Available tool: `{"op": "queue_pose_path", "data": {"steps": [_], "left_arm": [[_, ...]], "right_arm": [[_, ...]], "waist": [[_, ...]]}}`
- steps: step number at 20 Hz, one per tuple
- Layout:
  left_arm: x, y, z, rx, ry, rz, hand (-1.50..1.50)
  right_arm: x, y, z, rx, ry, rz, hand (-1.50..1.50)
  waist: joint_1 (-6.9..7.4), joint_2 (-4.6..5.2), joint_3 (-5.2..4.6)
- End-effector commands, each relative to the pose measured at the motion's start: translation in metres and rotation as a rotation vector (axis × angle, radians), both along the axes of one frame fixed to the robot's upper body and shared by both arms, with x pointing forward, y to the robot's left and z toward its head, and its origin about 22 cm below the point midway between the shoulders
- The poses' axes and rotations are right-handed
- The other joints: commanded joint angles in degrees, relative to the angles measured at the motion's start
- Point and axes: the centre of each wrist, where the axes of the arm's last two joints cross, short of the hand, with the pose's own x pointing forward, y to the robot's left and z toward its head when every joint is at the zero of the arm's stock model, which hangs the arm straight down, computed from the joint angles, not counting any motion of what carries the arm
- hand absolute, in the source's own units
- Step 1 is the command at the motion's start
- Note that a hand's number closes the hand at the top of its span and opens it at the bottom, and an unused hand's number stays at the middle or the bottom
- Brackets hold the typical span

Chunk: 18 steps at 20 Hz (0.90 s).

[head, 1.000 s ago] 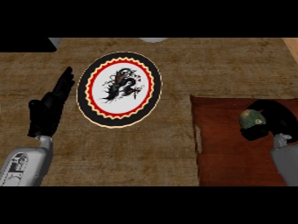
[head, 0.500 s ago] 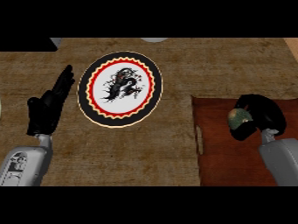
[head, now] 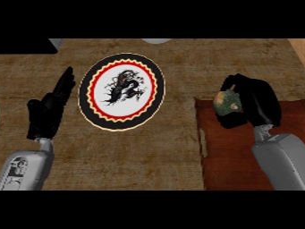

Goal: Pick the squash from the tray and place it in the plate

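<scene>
While the right hand [head: 255,102] curls round the squash [head: 226,103], most of the mottled green fruit shows, left of the palm. It sits above the reddish-brown tray's [head: 229,152] upper-left corner. The plate [head: 121,91] lies well left. The left hand [head: 49,109] rests open, fingers straight, beside the plate.

Right robot hand [head: 255,103] curled, gripping; left robot hand [head: 48,112] flat.
</scene>
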Motion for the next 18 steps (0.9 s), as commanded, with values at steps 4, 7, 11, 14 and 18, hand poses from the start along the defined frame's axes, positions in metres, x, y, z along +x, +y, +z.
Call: {"op": "queue_pose_path", "data": {"steps": [4,7,11,14,18], "left_arm": [[0.0,-0.005,-0.001,0.007,-0.011,-0.013,0.0],[0.001,0.014,-0.012,-0.009,-0.002,-0.014,0.0],[0.003,-0.017,0.004,0.005,-0.007,-0.002,0.0],[0.017,0.007,0.002,0.01,-0.005,-0.017,0.0],[0.01,-0.001,0.011,-0.004,-0.019,-0.039,0.0]], "right_arm": [[0.004,0.03,0.063,0.09,-0.237,0.219,1.5],[-0.002,0.087,0.079,0.129,-0.22,0.287,1.5],[0.019,0.106,0.086,0.214,-0.148,0.314,1.5],[0.029,0.149,0.081,0.206,-0.079,0.323,1.5],[0.05,0.173,0.059,0.241,-0.057,0.308,1.5]], "waist": [[0.36,0.22,0.0],[0.66,0.28,-0.07],[0.82,0.24,-0.01],[0.88,0.43,-0.04],[2.2,0.58,-0.01]]}}
